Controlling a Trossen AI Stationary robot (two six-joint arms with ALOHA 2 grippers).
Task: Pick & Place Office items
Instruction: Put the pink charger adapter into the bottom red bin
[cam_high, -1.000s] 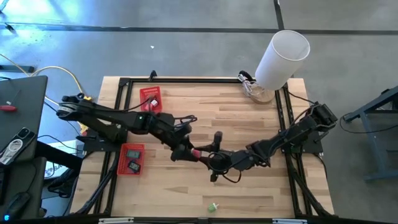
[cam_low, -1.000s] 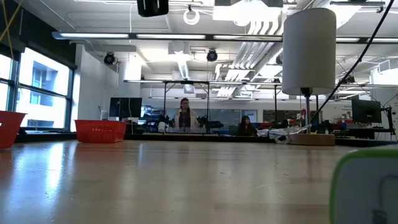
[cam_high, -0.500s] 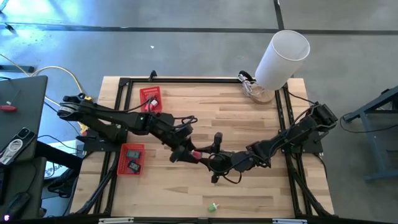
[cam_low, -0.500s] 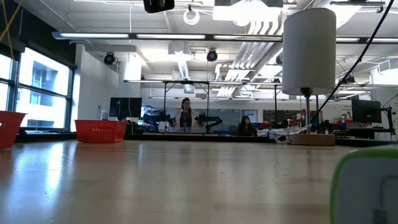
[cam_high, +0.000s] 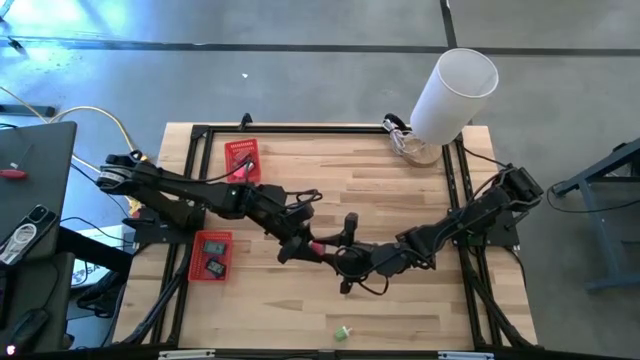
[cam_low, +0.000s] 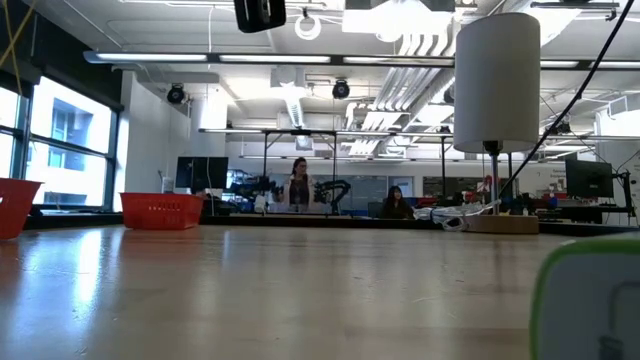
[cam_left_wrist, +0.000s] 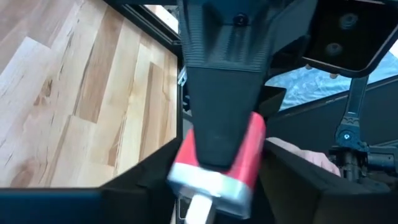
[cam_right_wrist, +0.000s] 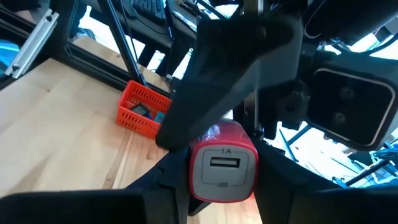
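One red charger block (cam_right_wrist: 222, 163), a USB socket on its pale face, hangs above the middle of the table (cam_high: 400, 200) where we see both grippers meet. From above, the left gripper (cam_high: 300, 247) and the right gripper (cam_high: 335, 250) point at each other with the small red piece (cam_high: 318, 246) between them. In the left wrist view we find the block (cam_left_wrist: 217, 163) pinched by the other arm's dark finger (cam_left_wrist: 224, 118), its single pale tip toward the camera; the right wrist view shows a dark finger (cam_right_wrist: 211, 112) pressed on its top. Only the right gripper's fingers look closed on it, the left's are still closing, and we cannot tell how firmly the right one holds.

Farther out, a green piece (cam_high: 343, 331) lies alone near the table's front edge. One red mesh basket (cam_high: 212, 256) by the left edge holds dark items; a second basket (cam_high: 242, 158) sits toward the back. A white cylinder (cam_high: 453, 93) stands at the far right corner.
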